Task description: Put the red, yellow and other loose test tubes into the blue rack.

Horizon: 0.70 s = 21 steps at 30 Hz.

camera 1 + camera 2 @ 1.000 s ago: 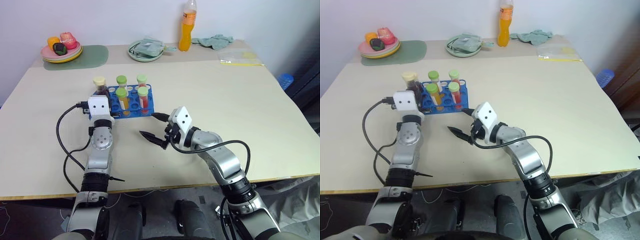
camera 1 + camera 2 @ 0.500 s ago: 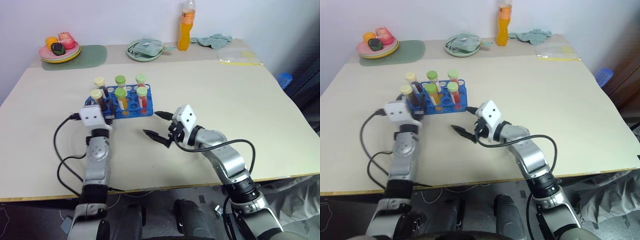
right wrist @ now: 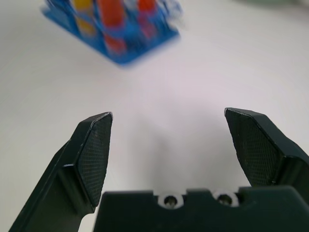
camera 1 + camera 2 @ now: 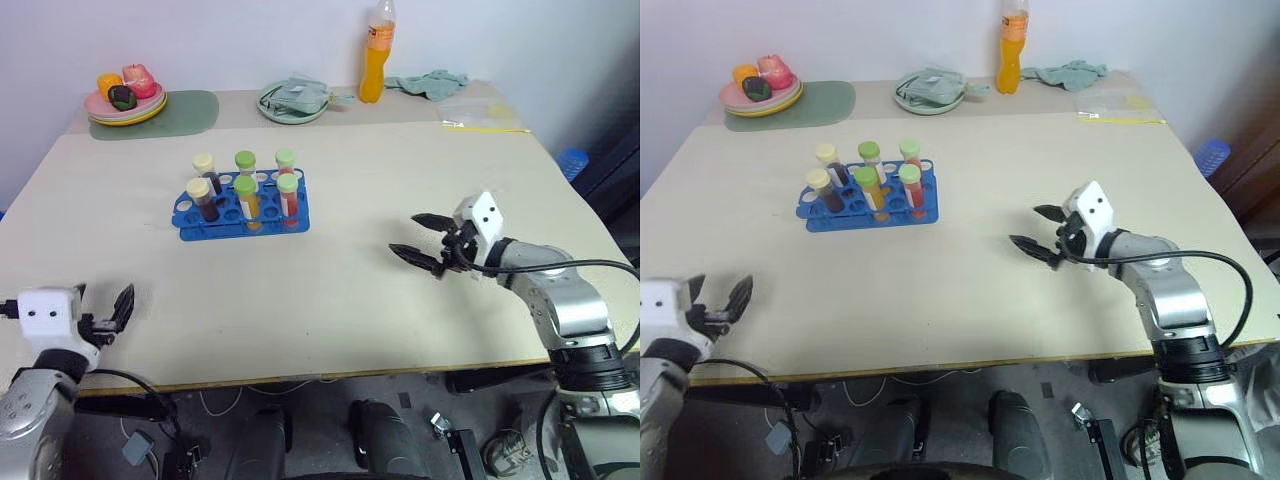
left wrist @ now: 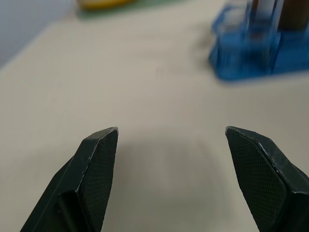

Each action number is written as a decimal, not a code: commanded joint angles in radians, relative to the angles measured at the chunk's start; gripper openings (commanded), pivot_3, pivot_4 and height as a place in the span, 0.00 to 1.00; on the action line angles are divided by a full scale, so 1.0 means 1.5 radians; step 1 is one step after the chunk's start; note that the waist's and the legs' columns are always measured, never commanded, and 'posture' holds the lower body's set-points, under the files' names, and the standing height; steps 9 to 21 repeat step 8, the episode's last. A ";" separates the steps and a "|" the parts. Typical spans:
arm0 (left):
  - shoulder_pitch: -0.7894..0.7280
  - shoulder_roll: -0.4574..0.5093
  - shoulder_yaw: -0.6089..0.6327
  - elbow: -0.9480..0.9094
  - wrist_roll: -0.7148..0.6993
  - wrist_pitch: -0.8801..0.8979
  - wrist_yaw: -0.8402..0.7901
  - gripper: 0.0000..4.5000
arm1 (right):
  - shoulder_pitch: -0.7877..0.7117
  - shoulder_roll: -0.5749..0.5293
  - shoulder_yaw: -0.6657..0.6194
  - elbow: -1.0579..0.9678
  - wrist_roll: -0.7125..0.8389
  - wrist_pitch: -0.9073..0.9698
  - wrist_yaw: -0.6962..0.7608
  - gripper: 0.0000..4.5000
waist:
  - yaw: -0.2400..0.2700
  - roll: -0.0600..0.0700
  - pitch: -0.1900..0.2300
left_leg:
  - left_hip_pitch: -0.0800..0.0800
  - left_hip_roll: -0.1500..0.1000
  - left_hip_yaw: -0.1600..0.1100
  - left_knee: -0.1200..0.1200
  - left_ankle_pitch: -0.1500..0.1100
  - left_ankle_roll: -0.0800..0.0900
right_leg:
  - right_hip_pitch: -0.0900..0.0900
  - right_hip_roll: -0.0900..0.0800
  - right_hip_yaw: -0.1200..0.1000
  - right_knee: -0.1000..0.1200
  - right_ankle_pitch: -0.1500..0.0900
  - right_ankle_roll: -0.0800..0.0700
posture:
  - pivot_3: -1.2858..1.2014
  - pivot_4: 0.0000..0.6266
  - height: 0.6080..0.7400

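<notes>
Six capped tubes [image 4: 246, 187] upright in blue rack [image 4: 243, 216]; left gripper [image 4: 108, 316] and right gripper [image 4: 420, 241] spread wide, empty, well apart from rack.

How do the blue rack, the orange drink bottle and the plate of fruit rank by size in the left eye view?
1. blue rack, clearly the largest.
2. and 3. orange drink bottle and plate of fruit look about alike: one tall and slim, one wide and flat. Both stand farther from the camera, so true sizes stay unsure.

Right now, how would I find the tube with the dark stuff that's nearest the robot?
Look at the blue rack in the middle of the table. Six capped tubes stand in it. The dark maroon tube is in the front row at the left end, with a cream cap, not green.
</notes>
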 commanded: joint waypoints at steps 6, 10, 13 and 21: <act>-0.016 -0.001 0.017 -0.015 0.013 0.005 -0.012 0.81 | 0.004 -0.002 -0.010 0.045 -0.020 -0.069 0.010 0.92 | 0.000 0.000 0.000 | 0.000 0.000 0.001 0.000 0.000 0.000 | 0.000 0.000 0.000 0.000 0.001 0.001 | 0.52 0.24 1.00; -0.025 -0.004 0.011 -0.017 0.016 0.012 -0.009 0.81 | 0.004 0.006 -0.010 0.044 -0.019 -0.070 0.006 0.92 | 0.000 0.000 0.000 | 0.000 0.000 0.000 0.000 0.000 0.000 | 0.000 0.000 0.000 0.000 0.001 0.001 | 0.52 0.24 1.00; -0.025 -0.004 0.011 -0.017 0.016 0.012 -0.009 0.81 | 0.004 0.006 -0.010 0.044 -0.019 -0.070 0.006 0.92 | 0.000 0.000 0.000 | 0.000 0.000 0.000 0.000 0.000 0.000 | 0.000 0.000 0.000 0.000 0.001 0.001 | 0.52 0.24 1.00; -0.025 -0.004 0.011 -0.017 0.016 0.012 -0.009 0.81 | 0.004 0.006 -0.010 0.044 -0.019 -0.070 0.006 0.92 | 0.000 0.000 0.000 | 0.000 0.000 0.000 0.000 0.000 0.000 | 0.000 0.000 0.000 0.000 0.001 0.001 | 0.52 0.24 1.00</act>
